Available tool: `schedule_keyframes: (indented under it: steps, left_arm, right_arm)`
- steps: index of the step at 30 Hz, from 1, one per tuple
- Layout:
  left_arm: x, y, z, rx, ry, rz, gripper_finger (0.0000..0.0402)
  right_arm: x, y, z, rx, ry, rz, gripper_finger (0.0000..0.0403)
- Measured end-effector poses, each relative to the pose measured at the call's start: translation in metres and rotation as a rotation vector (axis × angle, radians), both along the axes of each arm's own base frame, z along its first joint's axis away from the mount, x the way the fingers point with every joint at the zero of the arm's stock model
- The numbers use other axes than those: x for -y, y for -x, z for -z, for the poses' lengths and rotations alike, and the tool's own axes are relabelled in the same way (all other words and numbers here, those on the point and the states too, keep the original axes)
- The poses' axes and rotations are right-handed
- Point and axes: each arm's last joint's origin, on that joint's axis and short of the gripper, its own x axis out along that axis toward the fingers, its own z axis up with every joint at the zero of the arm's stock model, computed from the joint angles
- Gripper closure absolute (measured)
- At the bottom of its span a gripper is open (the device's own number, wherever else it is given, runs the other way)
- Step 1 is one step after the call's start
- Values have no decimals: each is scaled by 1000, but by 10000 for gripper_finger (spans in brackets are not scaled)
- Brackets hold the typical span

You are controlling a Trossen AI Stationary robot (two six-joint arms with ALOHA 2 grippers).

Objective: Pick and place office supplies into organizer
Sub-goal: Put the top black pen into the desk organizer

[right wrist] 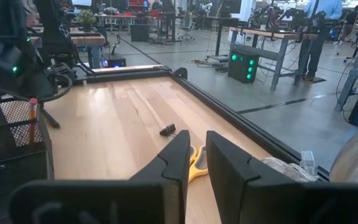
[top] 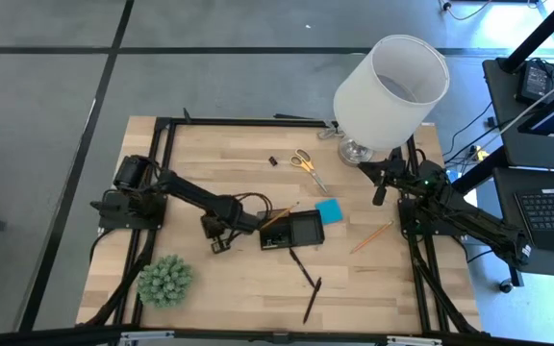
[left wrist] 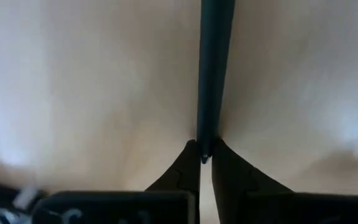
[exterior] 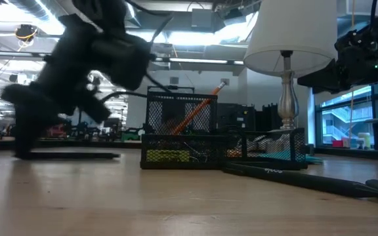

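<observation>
one pencil [top: 279,215] already stands in the organizer [top: 294,231], slanting out of its taller mesh cup; low view shows something yellow and something teal behind the mesh too, can't tell what. you've got the left gripper [top: 217,241] down at the table just left of the organizer, fingers pinched nearly closed on a pen [left wrist: 212,68], which runs straight out from the tips in the left wrist view. still out: scissors [top: 308,165] and a small clip [top: 272,160] above the organizer toward the lamp [top: 390,88], blue pad [top: 329,210] touching or just beside the organizer's upper right corner, second pencil [top: 370,236] to its right, two more pens [top: 307,282] below it. right gripper [top: 379,195] waits right of the organizer near the lamp base, fingers a narrow gap apart, nothing between them. judging by that, you're early on, most items left. plant ball [top: 165,280] sits lower left of the organizer, leave it.
</observation>
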Motion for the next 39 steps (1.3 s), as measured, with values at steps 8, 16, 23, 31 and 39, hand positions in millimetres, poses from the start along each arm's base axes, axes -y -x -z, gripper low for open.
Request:
schedule_keyframes:
  steps: [8,16,23,31,39]
  left_arm:
    - [36,9,0,11,67,279,391]
    - [82,15,1,139,131,509,391]
    - [104,6,-2,337,116,575,391]
    - [114,-21,-5,628,24,699,391]
    - [113,-23,-5,651,5,704,391]
  right_arm:
    - [0,0,0,1,-3,0,345]
    - [0,0,0,8,-16,0,345]
    - [0,0,0,11,-26,1,345]
    - [0,0,0,61,-136,-2,345]
    - [-12,-4,-3,89,-216,-302,345]
